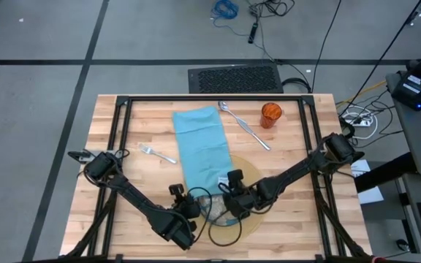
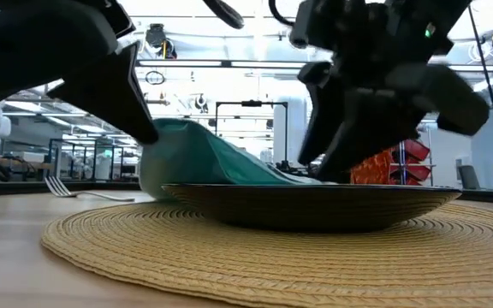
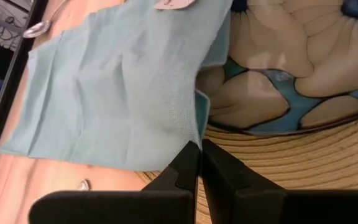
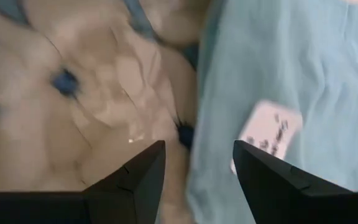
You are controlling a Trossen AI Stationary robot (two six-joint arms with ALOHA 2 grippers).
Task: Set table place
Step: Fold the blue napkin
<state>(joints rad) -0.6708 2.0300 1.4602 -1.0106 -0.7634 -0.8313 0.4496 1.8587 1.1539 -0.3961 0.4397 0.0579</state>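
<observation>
On the light wooden plank surface (image 1: 145, 131), the long teal cloth napkin (image 1: 205, 146) lies with its near end draped over the patterned glass plate (image 3: 291, 62), which sits on the round tan woven mat (image 2: 229, 257) at the near middle. The left end effector (image 3: 199, 163) has its fingers pressed together at the napkin's near corner (whether cloth is pinched cannot be told). The right end effector (image 4: 197, 168) hovers spread apart above plate and napkin. A silver fork (image 1: 157, 153) lies left; a spoon (image 1: 226, 108), knife (image 1: 254, 135) and small orange cup (image 1: 270, 114) lie far right.
</observation>
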